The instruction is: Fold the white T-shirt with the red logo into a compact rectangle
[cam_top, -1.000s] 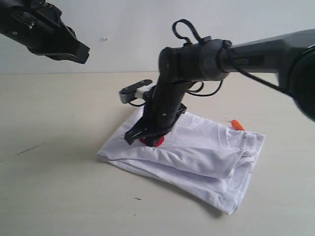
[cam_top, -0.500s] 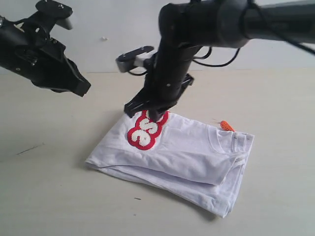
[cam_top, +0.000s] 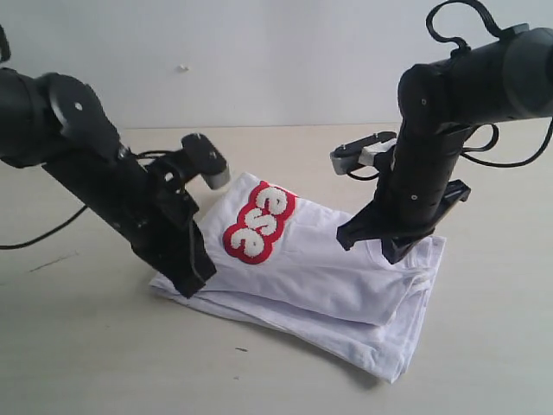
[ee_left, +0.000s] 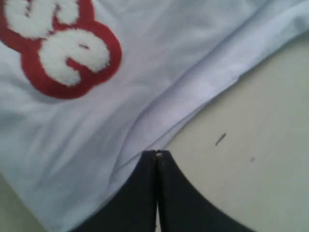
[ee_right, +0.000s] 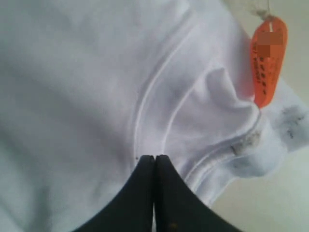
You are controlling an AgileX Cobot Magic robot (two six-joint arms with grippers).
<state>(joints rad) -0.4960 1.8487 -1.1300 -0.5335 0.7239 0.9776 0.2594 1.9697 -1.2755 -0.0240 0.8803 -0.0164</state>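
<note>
The white T-shirt [cam_top: 328, 272] lies folded in a rough rectangle on the table, its layers stacked at the near edge. The red logo [cam_top: 259, 222] faces up near its far left corner and shows "ese". My left gripper [cam_top: 195, 284] is shut, with its tips above the shirt's left edge; in the left wrist view the left gripper [ee_left: 157, 153] is above the folded hem of the T-shirt [ee_left: 120, 111], close to the red logo [ee_left: 63, 53]. My right gripper [cam_top: 389, 251] is shut over the collar end. The right wrist view shows the right gripper [ee_right: 154, 157] on the ribbed collar [ee_right: 193, 121], with the orange neck tag [ee_right: 268, 63] beyond.
The beige table [cam_top: 86, 363] runs all round the shirt, with a dark scratch [cam_top: 52, 262] at the left and a small speck [cam_top: 241, 349] near the front. A pale wall [cam_top: 259, 60] stands behind. Both black arms lean in over the shirt's two ends.
The right gripper lifted off the logo and swung right to the collar end, uncovering the logo. The left arm came down from the upper left towards the shirt's left edge.
</note>
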